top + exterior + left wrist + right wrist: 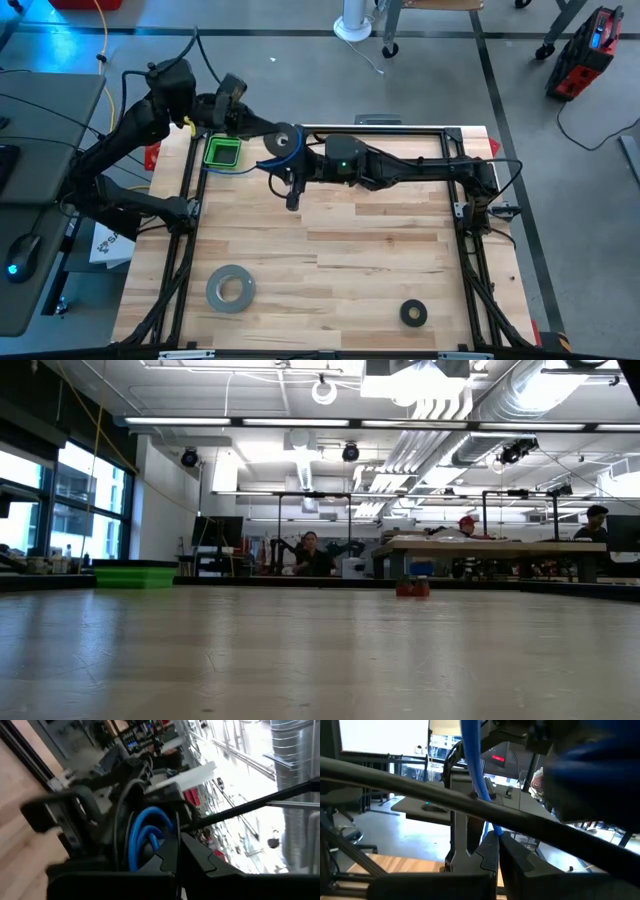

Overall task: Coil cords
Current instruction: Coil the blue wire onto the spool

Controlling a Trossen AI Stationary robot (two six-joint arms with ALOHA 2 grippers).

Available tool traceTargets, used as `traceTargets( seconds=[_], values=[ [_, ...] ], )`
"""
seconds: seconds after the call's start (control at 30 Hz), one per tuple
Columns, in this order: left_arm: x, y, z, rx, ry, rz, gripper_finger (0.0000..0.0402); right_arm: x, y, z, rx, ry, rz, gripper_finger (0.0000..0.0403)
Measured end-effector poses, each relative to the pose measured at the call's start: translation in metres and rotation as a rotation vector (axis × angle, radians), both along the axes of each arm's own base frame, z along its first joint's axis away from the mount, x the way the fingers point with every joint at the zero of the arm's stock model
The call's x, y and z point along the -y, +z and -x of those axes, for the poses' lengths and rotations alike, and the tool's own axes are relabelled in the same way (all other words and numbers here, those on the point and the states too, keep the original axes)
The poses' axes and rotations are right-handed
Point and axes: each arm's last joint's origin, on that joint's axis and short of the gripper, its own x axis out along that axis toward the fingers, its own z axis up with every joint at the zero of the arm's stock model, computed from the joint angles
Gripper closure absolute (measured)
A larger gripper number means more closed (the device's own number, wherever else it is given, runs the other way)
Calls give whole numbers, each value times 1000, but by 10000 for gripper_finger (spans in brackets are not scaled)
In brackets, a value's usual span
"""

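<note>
table (380, 250): bare light wood over most of its top; the work goes on above the far-left part, beside the green bin (222, 152).
left arm: reaches in from the left; the left gripper (176, 857) has its fingers closed together with loops of the blue cord (145, 830) bunched right at the tips.
right arm: stretches across from the right rail; the right gripper (498, 851) is pinched narrow on the cord, which runs up and away from the fingertips in the right wrist view.
cord position: held in the air between the two grippers, near the spool (284, 140); the free end sticks out in the air over the bin's near side.
step in hand, as I judge it: laying turns onto the spool.
how to do it well: keep light tension, feed each turn beside the last, let no slack snag on the frame rail.
grey tape roll (230, 288), black ring (413, 313): near edge, well apart, not involved.
</note>
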Motion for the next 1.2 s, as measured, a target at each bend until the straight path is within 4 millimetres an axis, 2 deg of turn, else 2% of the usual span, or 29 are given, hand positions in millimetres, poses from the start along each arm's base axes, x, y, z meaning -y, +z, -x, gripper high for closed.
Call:
traceTargets(
  seconds=[0.27, 0.63, 1.2],
  values=[
    [9, 0, -2, -20, -105, 89, 401, 15, 9, 1, 95, -28, -49, 403],
    [14, 1, 2, -18, -126, 84, 401, 18, 13, 2, 142, -38, -64, 403],
    [22, -7, 46, -169, -37, 90, 401, 43, 14, 4, 146, -39, -34, 403]
  ],
)
